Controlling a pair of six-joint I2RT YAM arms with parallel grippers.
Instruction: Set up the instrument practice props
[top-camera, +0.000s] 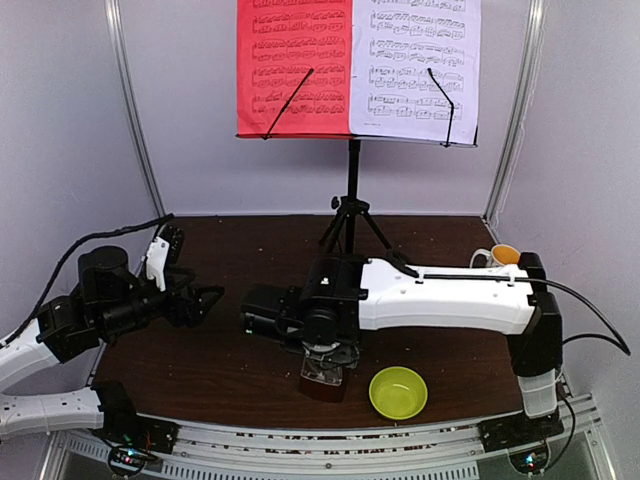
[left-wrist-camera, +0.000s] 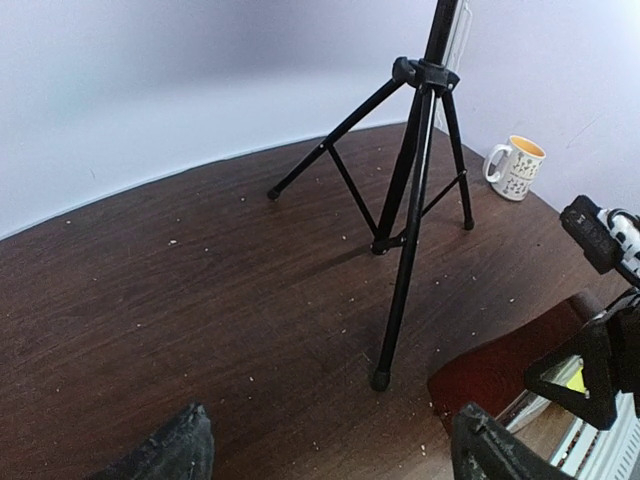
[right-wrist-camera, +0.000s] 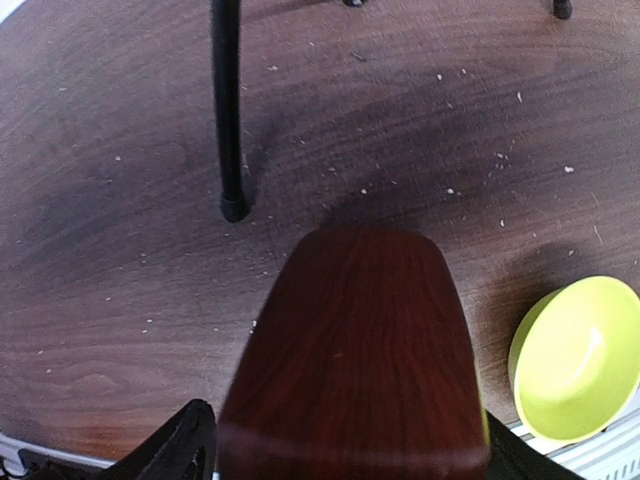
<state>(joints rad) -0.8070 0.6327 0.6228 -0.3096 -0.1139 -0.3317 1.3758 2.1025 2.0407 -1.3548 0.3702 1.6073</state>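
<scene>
Red music sheet (top-camera: 295, 60) only overhead

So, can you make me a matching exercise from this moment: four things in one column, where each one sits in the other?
1 red sheet
2 white sheet
3 metronome
4 bowl

A right half of the music stand
B between the right claw's fingers
C near the table edge, right of the metronome
D left half of the music stand

Pairs: 1-D, 2-A, 3-B, 4-C
</scene>
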